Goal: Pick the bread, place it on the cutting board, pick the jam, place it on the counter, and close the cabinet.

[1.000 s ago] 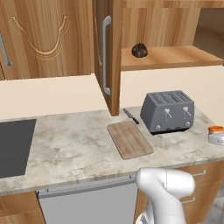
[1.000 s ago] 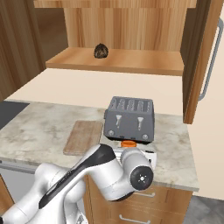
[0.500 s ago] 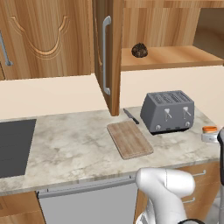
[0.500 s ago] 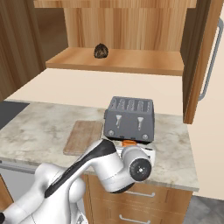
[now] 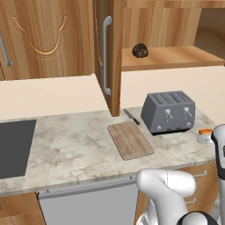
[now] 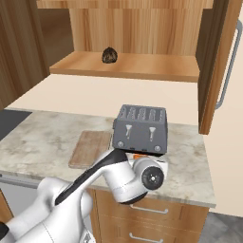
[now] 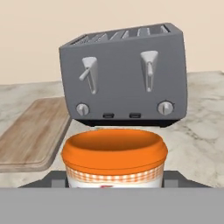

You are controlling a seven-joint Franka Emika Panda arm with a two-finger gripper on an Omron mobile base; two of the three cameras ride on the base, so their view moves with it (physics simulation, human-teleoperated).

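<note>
Near front right corner of counter (image 5: 70, 145), before toaster (image 5: 169, 112), jam (image 7: 114, 155) is clamped by gripper (image 7: 114, 181) and is shifted slightly toward cutting board (image 5: 130, 139) since a second ago. Bread (image 5: 140, 50) is left on cabinet (image 5: 105, 52) shelf; jam placement is judged nearly done.

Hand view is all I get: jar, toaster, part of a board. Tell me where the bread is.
Observer: The bread sits on the shelf of the cabinet, up behind the toaster.
Operator: Report the cabinet door.
Observer: The door stands wide open, swung out over the counter left of the shelf.
Operator: Check the whole board.
Observer: The cutting board is bare; a knife lies by its back corner, next to the toaster.
</note>
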